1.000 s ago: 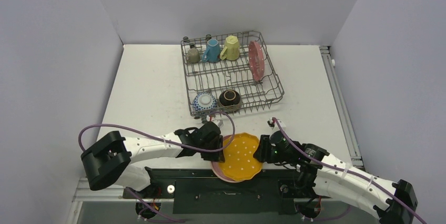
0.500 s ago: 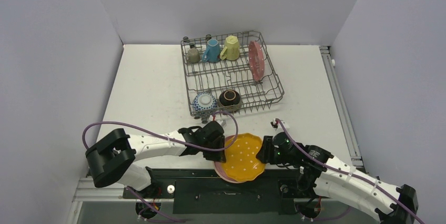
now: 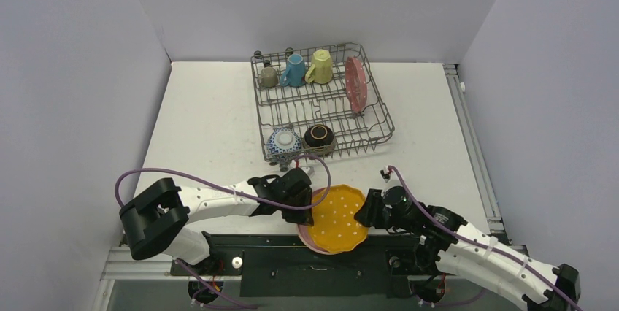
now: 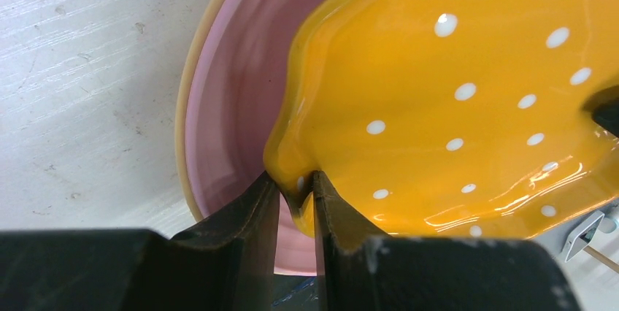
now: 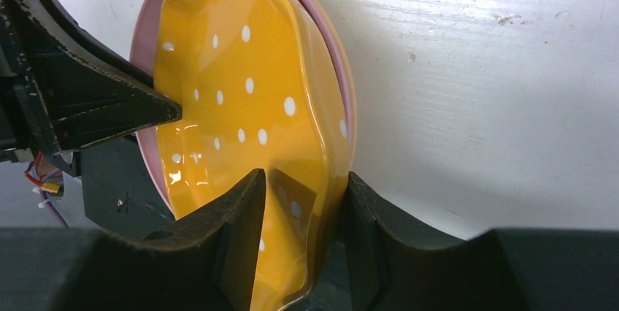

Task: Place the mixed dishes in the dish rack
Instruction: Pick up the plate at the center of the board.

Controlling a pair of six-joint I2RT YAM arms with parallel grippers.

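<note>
The left fingers (image 4: 295, 187) pinch the scalloped rim of the orange plate (image 4: 467, 85) at its 9 o'clock edge. The right fingers (image 5: 305, 179) straddle the rim at 3 o'clock; I cannot tell whether they press. The orange plate lies on a pink plate (image 4: 233, 106) at the near edge of the surface (image 3: 212, 121), at 6 o'clock from the dish rack (image 3: 379, 132).

The rack holds a grey-olive mug (image 3: 268, 76), blue mug (image 3: 294, 70) and yellow mug (image 3: 320, 67) along its 12 o'clock side, a red plate (image 3: 355, 85) on edge at 2 o'clock, and a blue-white bowl (image 3: 283, 141) and dark brown bowl (image 3: 319, 136) near 7 o'clock. I'd judge it mostly done: the stacked plates remain.
</note>
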